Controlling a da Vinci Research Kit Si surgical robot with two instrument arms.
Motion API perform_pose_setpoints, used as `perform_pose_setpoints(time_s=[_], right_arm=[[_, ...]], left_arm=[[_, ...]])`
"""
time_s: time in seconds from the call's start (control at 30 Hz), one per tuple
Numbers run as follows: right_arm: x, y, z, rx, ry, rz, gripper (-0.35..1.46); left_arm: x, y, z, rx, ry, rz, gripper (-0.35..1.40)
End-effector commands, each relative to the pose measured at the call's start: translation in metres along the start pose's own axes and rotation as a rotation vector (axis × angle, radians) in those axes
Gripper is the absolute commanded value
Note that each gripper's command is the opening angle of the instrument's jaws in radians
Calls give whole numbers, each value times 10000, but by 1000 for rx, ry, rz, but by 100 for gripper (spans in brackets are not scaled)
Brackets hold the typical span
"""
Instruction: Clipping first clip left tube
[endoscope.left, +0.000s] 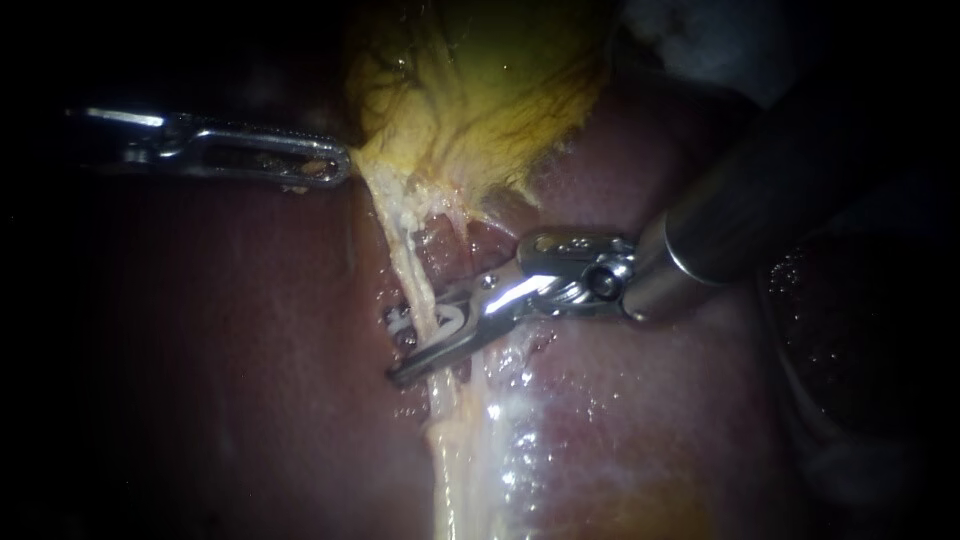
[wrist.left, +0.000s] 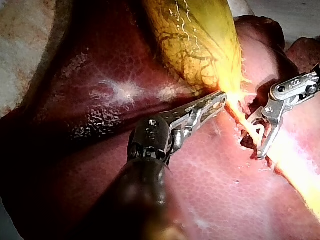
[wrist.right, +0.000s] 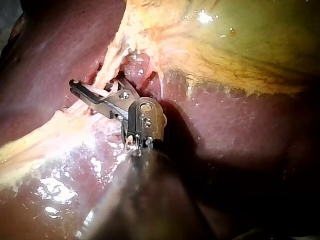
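Straddling left tube (endoscope.left: 402, 252) with right instrument (endoscope.left: 402, 348), jaws gaping, clip (endoscope.left: 445, 320) loaded. Clamping gallbladder (endoscope.left: 480, 90) neck in left instrument (endoscope.left: 338, 166) jaws. Likely soft, slippery, tearable: take mid-tube squarely.

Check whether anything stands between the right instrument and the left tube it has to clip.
Nothing visible does. The right instrument straddles the left tube, its white clip against it. The left instrument holds the gallbladder at its neck, clear of the clipping spot.
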Motion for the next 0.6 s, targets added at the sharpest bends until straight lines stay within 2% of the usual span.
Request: perform_pose_setpoints(time_s=[0.03, 0.13, 0.23, 0.33, 0.47, 0.6], right_arm=[[-1, 0, -1, 7, -4, 0, 60], [-1, 0, -3, 41, -26, 1, 60], [-2, 0, -3, 99, -29, 0, 60], [-2, 1, -3, 184, 4, -8, 59], [-2, 6, -4, 286, 72, 8, 58], [-6, 11, -5, 369, 98, 43, 58]], left_arm=[[0, 0, 0, 0, 0, 0, -35], [0, 0, 0, 0, 0, 0, -35], [0, 0, 0, 0, 0, 0, -35], [0, 0, 0, 0, 0, 0, -35], [0, 0, 0, 0, 0, 0, -35], [0, 0, 0, 0, 0, 0, -35]])
